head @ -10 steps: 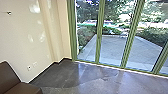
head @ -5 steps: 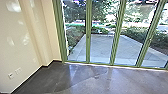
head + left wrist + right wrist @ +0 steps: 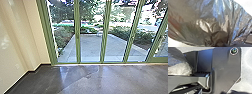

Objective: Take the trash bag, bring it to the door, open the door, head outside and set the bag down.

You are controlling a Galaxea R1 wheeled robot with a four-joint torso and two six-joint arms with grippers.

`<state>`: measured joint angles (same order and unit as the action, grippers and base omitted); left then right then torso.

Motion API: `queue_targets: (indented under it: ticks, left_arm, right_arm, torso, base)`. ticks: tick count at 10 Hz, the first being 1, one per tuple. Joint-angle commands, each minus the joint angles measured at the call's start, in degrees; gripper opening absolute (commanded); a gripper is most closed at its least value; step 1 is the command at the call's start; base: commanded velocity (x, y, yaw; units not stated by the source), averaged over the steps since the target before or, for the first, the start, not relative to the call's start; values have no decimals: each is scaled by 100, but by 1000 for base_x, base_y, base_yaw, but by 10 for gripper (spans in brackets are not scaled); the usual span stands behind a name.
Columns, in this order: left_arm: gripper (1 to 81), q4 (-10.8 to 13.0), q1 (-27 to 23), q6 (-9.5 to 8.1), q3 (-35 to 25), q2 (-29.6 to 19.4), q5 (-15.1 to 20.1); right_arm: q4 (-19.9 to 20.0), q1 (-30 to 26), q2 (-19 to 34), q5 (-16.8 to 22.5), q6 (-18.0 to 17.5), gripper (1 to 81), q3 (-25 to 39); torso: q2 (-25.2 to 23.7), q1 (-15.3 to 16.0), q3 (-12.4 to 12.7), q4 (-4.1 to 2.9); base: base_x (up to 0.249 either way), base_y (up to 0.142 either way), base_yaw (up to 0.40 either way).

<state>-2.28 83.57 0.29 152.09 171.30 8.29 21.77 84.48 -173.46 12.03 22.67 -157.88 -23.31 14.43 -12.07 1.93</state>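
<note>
Green-framed glass doors (image 3: 102, 47) stand across the head view, beyond a strip of indoor floor. At the right edge a panel with a wider bottom rail (image 3: 159, 59) shows partly. The shiny, dark, partly see-through trash bag (image 3: 205, 25) looms large in the left wrist view. Its folds draw together at my left gripper (image 3: 218, 45), which is shut on it. Part of the trash bag (image 3: 179, 69) also shows in the right wrist view, beside my robot's own plate and bar. How my right gripper stands cannot be told.
A cream wall (image 3: 18, 37) with a dark baseboard runs along the left and meets the glass front in a corner. Polished grey floor (image 3: 82, 80) leads up to the frames. Outside are a paved area (image 3: 115, 46) and bushes (image 3: 140, 38).
The head camera has turned to the right. The brown seat and the wall outlets have slipped out of its view on the left, and more of the glass front has come in on the right.
</note>
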Motion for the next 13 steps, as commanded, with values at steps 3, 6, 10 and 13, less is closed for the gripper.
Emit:
queue_targets:
  ticks: [3, 6, 10, 13]
  left_arm:
    - [10, 35, -257, 50, -4, 10, 366]
    - [10, 35, -257, 50, -4, 10, 366]
    - [10, 35, -257, 50, -4, 10, 366]
    - [10, 35, -257, 50, -4, 10, 366]
  right_arm:
    - [2, -269, -16, 440, 8, 811, -14]
    - [2, -269, -16, 440, 8, 811, -14]
    - [2, -260, -16, 440, 1, 811, -14]
    - [2, -261, -16, 432, 0, 811, -14]
  torso:
    - [0, 0, 0, 0]
    - [0, 0, 0, 0]
    - [0, 0, 0, 0]
    - [0, 0, 0, 0]
  base:
    - [0, 0, -302]
    - [0, 0, -302]
    - [0, 0, -304]
    - [0, 0, -302]
